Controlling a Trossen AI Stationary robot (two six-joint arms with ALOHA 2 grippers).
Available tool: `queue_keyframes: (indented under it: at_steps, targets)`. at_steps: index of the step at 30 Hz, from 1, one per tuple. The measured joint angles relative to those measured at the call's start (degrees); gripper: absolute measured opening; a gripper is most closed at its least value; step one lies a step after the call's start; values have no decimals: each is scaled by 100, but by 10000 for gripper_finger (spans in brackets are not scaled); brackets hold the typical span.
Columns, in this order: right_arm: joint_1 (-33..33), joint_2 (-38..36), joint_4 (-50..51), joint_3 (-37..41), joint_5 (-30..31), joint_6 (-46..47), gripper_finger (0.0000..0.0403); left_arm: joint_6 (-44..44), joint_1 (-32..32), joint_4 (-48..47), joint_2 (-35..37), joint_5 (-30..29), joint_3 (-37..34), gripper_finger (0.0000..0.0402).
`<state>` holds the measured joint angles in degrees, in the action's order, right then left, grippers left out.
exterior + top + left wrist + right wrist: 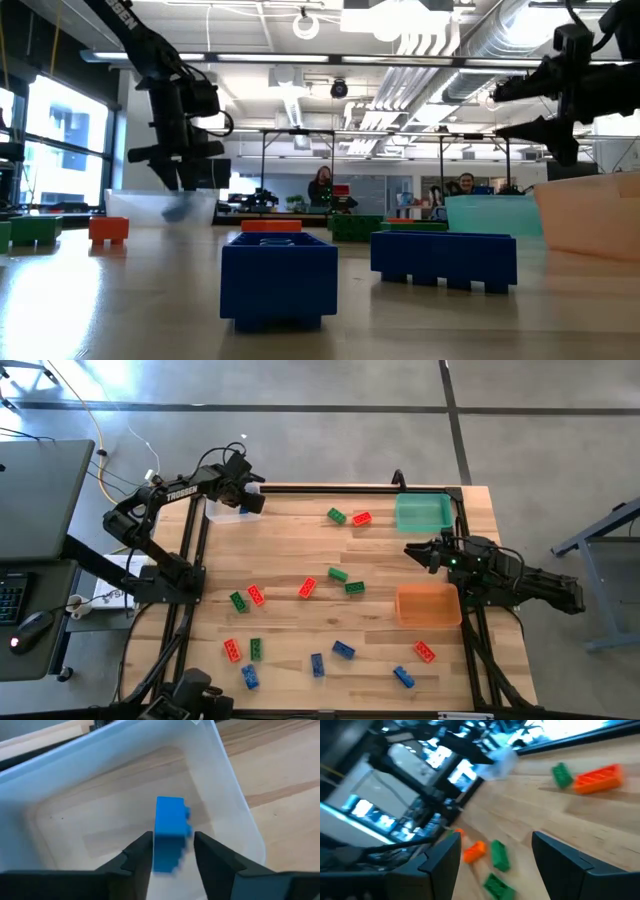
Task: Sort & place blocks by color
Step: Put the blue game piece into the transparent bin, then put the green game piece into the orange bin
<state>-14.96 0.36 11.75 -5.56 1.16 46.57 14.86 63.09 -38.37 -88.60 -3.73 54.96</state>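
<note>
My left gripper [245, 500] points down into the clear bin [225, 510] at the table's far left corner, fingers open. A blue block [170, 820] shows in the gap between the fingertips, over the bin's floor, its lower end blurred. My right gripper [418, 552] is moving, open and level, at the right edge, between the teal bin [423, 512] and the orange bin [428, 604], with nothing between its fingers. Several red, green and blue blocks lie flat on the table, such as a red one [307, 588], a green one [338, 574] and a blue one [343, 650]. My left gripper [172, 852] has the blue block's lower end [167, 855] between its open fingers, which point down from above. Whether either finger touches the block I cannot tell; that end is blurred.
A green block [336, 515] and a red block [362, 518] lie at the far side near the teal bin. More blocks are scattered along the near half, from a red one [232, 650] to a red one [425, 651]. A black frame rail [330, 487] borders the far edge.
</note>
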Motion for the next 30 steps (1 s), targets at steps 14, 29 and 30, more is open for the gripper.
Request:
queue_keyframes:
  at_steps: [14, 29, 30]
  targets:
    - [1, 3, -2213, 0, 5, -344, 231, -519, 0, -35, 662, 56, 2, 186]
    - [2, 1530, -2997, -679, -174, -1158, 231, 84, -456, -31, 2380, 1218, 4, 186]
    - [2, 1720, -2899, -858, -286, -1315, 231, 40, -512, -31, 2453, 1182, 4, 186]
